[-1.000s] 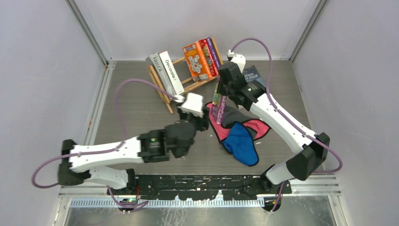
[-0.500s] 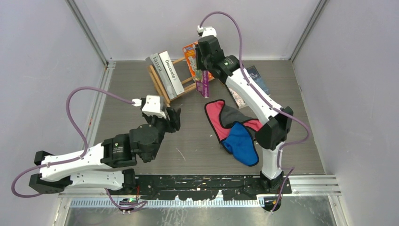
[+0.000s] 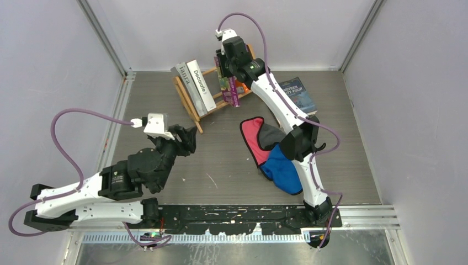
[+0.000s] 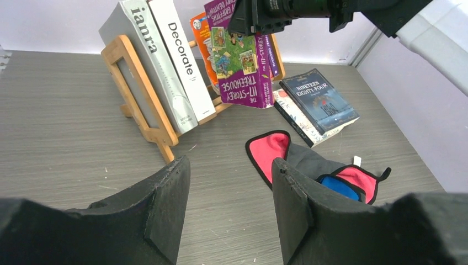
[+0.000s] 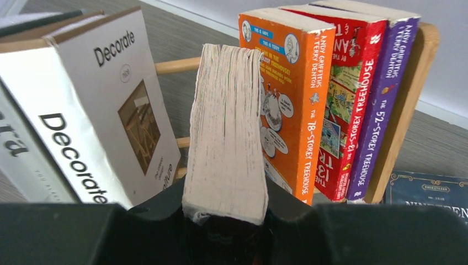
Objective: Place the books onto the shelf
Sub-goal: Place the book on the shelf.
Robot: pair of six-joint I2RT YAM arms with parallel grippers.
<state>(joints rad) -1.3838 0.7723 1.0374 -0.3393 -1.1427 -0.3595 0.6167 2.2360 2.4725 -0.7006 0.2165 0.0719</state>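
Clamped in the right gripper [image 5: 225,218]: the purple paperback [image 5: 225,127], long axis near vertical, page edge facing the wrist camera, hanging just over the shelf [image 3: 187,105] toward 11 o'clock of the table [image 3: 221,165]. Dead ahead, the free slot, with Decorate [image 5: 110,105] at its 9 o'clock and the orange paperback [image 5: 287,94] at its 3 o'clock. Probably calls for a straight drop, no twist. Left gripper [image 4: 229,182] spread and empty near 9 o'clock, well apart from the shelf. Flat near 2 o'clock: the dark book [image 3: 298,94].
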